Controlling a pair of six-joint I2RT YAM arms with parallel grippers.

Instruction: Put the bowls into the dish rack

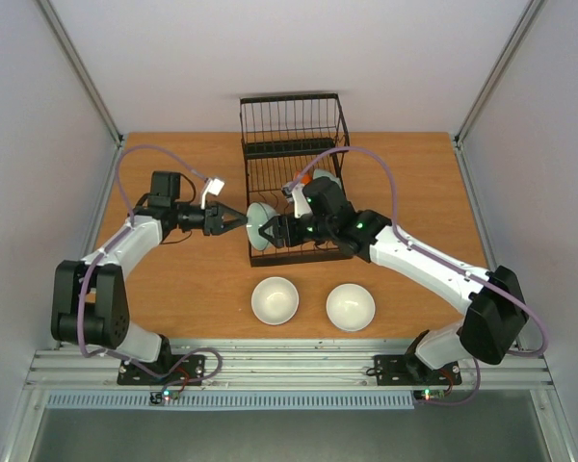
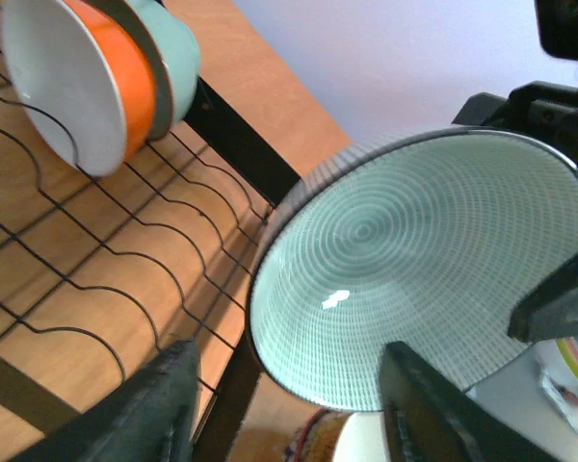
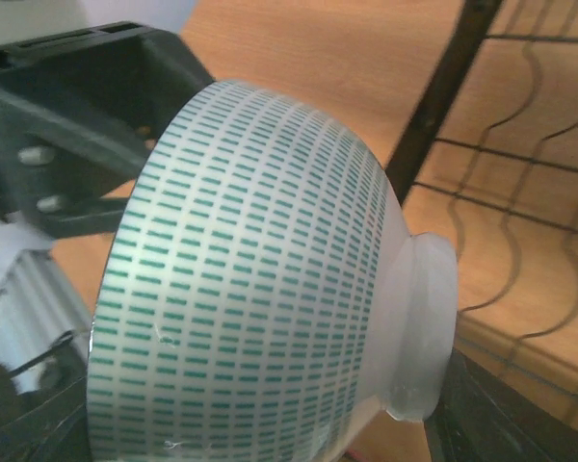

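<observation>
The black wire dish rack (image 1: 294,154) stands at the table's back middle. An orange bowl (image 2: 87,87) and a pale mint bowl (image 2: 178,43) stand on edge in the rack's slots (image 2: 96,250). My right gripper (image 1: 275,231) is shut on a patterned bowl (image 1: 261,223) with green dashes outside (image 3: 260,279), held on its side at the rack's front left corner. Its ringed mint inside (image 2: 414,269) faces my left gripper (image 1: 233,221), which is open and empty just left of the bowl. Two white bowls (image 1: 275,300) (image 1: 350,306) sit upright on the table in front.
The rack's taller basket section (image 1: 291,117) is at its far end. The right arm (image 1: 414,255) reaches over the rack's front right. Grey walls enclose the wooden table (image 1: 173,279) on three sides.
</observation>
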